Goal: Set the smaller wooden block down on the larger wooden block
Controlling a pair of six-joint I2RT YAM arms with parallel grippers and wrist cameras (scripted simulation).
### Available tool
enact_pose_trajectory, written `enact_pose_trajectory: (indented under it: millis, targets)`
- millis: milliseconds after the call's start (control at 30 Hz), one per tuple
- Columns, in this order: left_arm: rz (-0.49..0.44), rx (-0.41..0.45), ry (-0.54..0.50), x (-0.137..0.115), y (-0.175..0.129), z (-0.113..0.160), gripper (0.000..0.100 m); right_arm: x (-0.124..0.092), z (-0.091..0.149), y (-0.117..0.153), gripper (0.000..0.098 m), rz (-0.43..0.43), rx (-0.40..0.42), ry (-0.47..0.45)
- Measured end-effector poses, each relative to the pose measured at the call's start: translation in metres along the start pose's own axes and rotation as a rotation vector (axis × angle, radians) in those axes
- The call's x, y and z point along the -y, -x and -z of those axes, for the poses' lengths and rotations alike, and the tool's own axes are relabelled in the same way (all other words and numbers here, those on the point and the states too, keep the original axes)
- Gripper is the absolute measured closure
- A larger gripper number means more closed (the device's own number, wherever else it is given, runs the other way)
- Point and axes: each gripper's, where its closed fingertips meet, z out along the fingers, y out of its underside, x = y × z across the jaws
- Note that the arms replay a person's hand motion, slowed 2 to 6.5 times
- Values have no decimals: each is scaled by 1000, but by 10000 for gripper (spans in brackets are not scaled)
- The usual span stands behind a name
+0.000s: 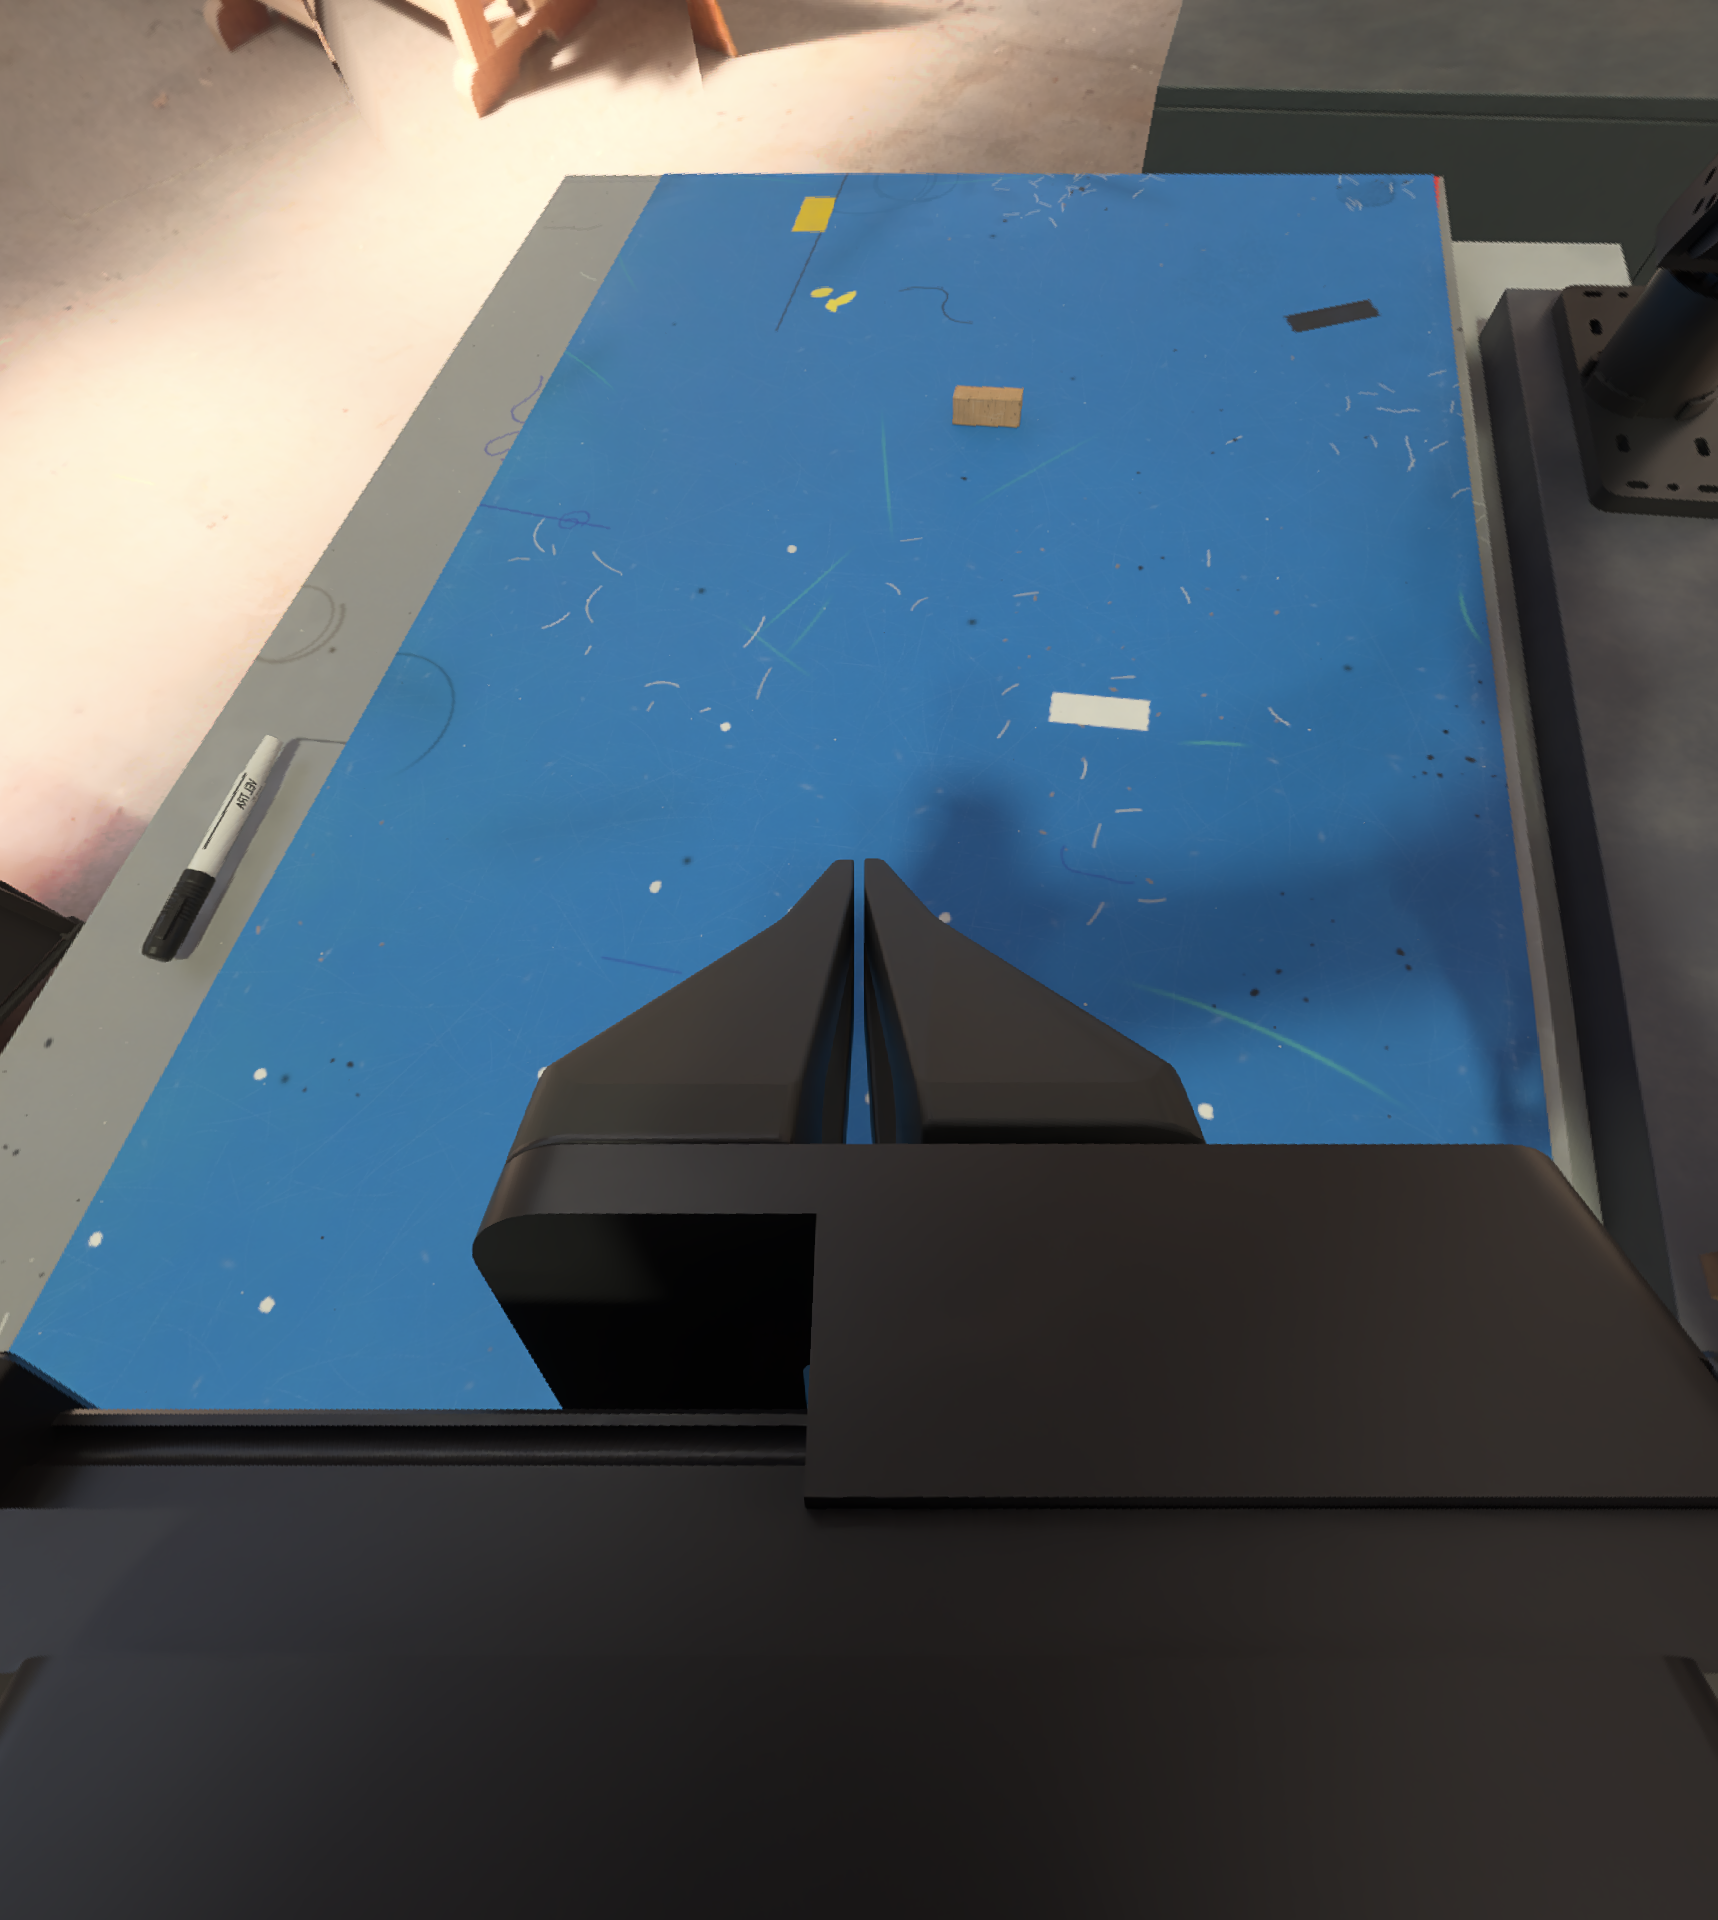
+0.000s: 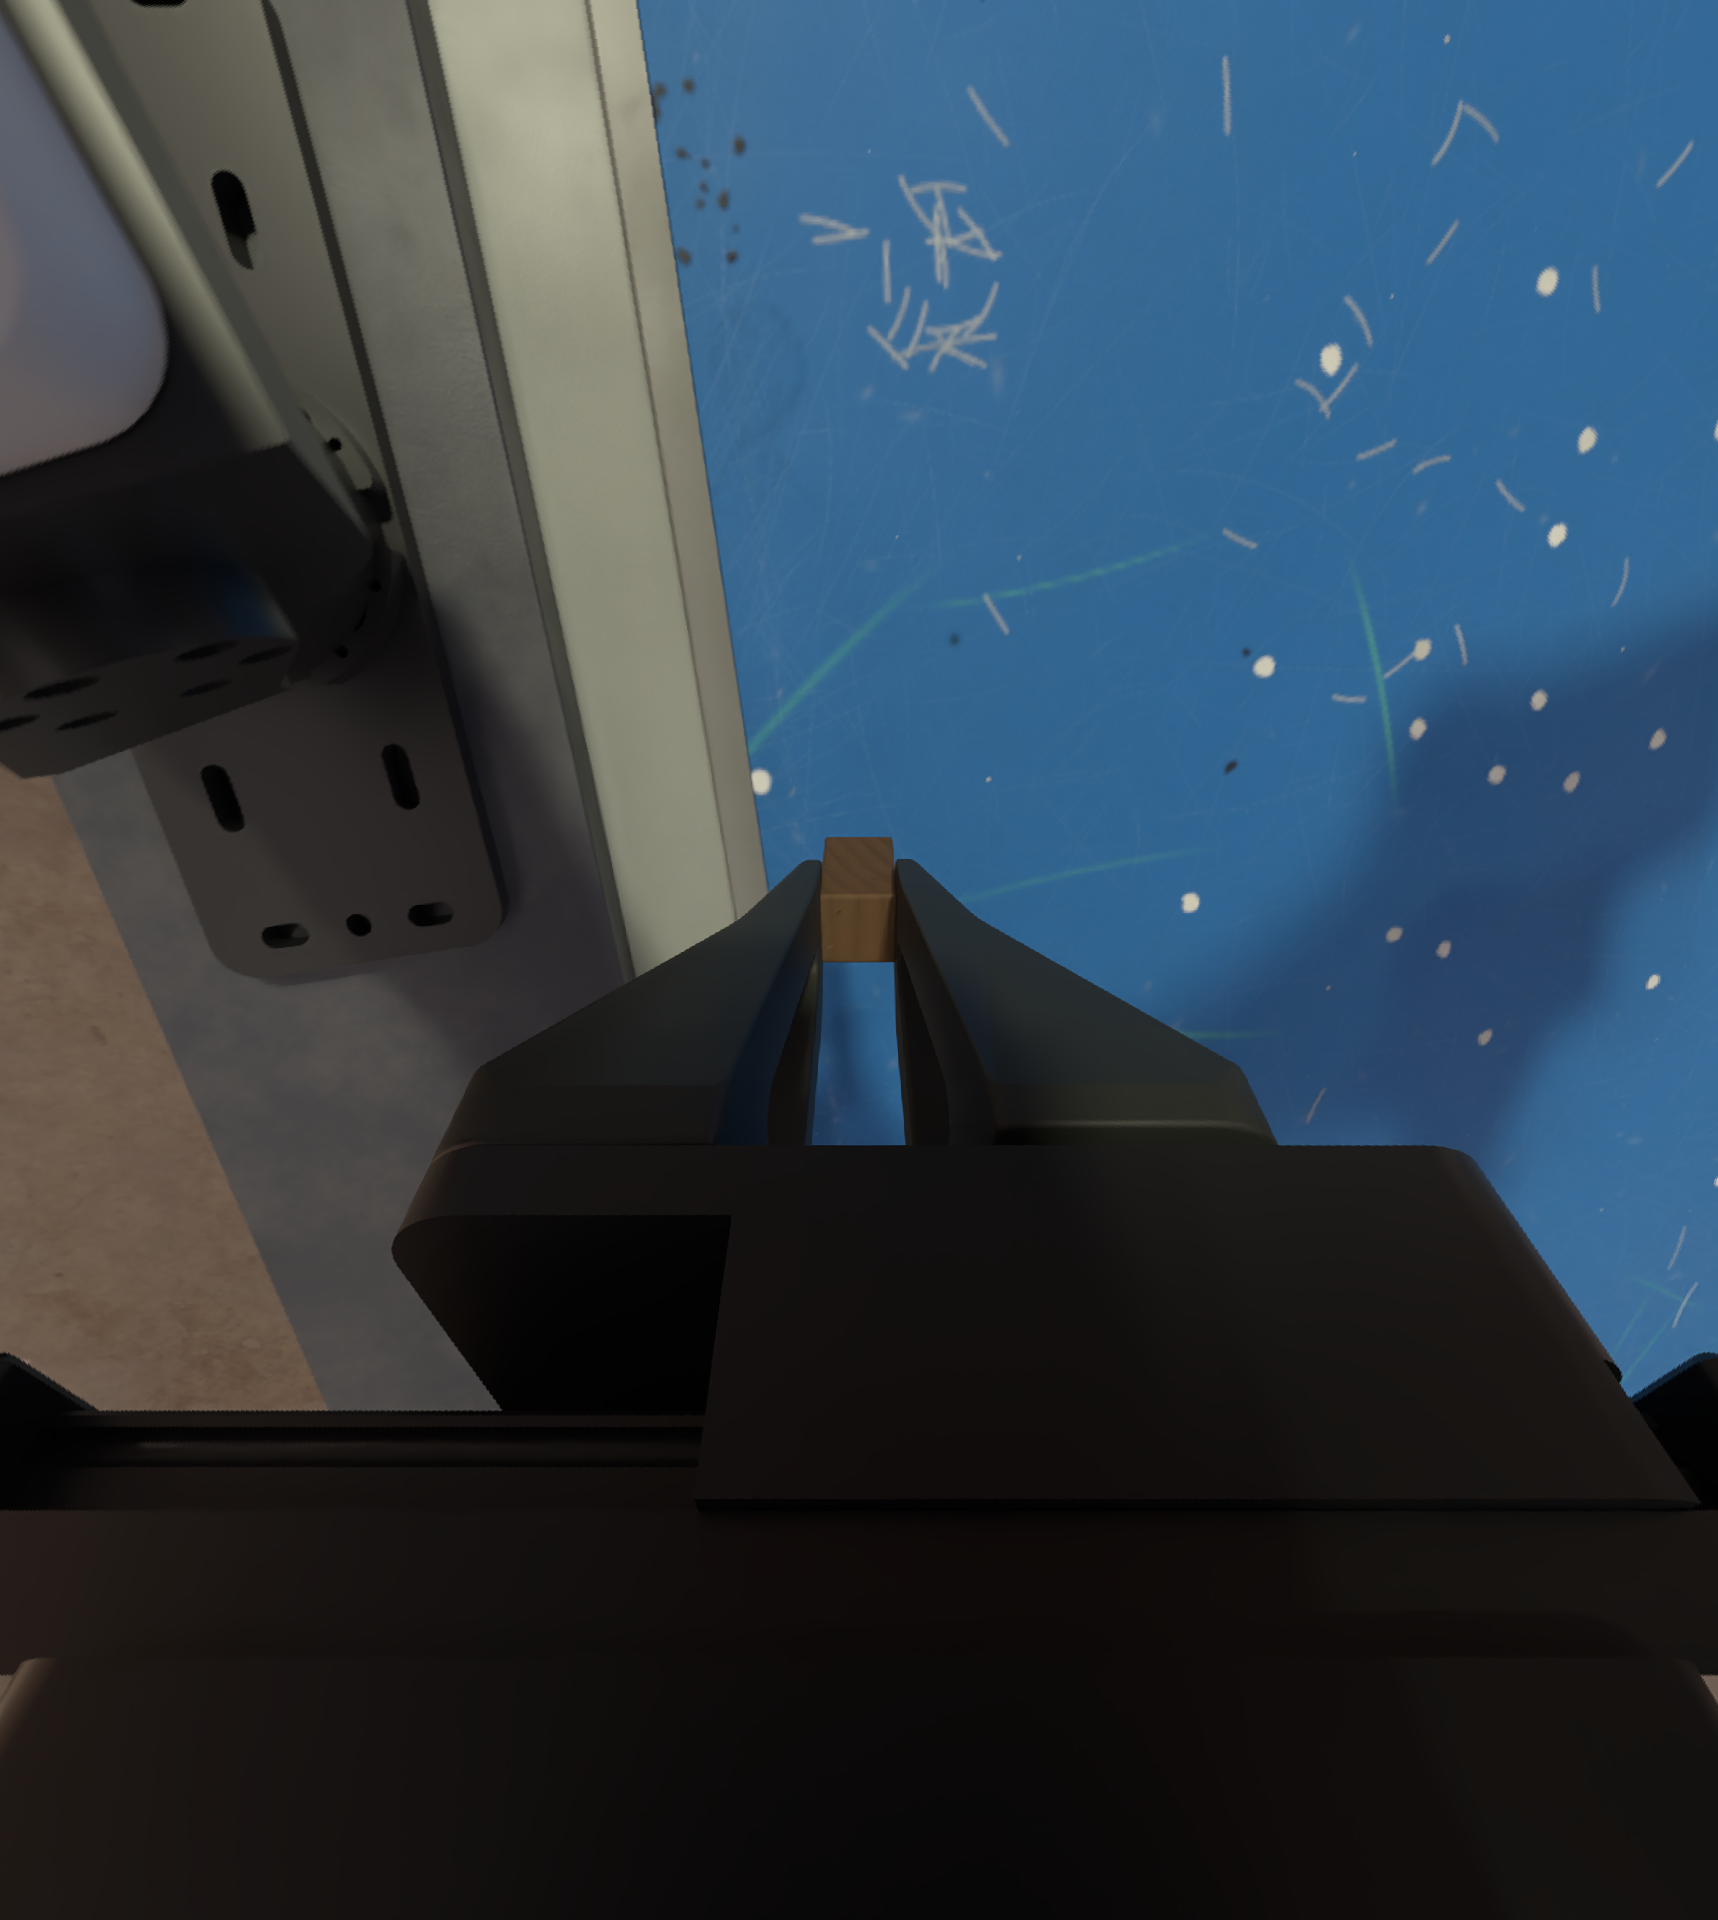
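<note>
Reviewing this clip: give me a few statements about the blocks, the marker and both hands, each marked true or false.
1. The right hand is clamped on the small brown wooden block. True.
2. The left hand holds a block. False: its fingers are shut on nothing.
3. The larger tan wooden block lies on the blue mat. True.
4. The small block already rests on the larger one. False: it is in the right hand, off the mat.
5. The black-capped white marker lies on the blue mat. False: it lies on the grey table edge.
</note>
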Motion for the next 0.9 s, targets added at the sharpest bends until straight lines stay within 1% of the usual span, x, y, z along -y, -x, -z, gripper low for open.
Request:
enact_pose_trajectory:
  millis: [233, 400, 667, 900]
  targets:
    - [0, 0, 0, 0, 0, 0, 986, -17, 16, 15, 864, -25, -18, 2]
    - [2, 0, 0, 0, 0, 0, 986, -35, 29, 20, 863, -68, -50, 11]
    - [5, 1, 0, 0, 0, 0, 986, -71, 52, 23, 863, -156, -116, 37]
    - [3, 5, 0, 0, 0, 0, 985, -110, 76, 26, 863, -230, -157, 67]
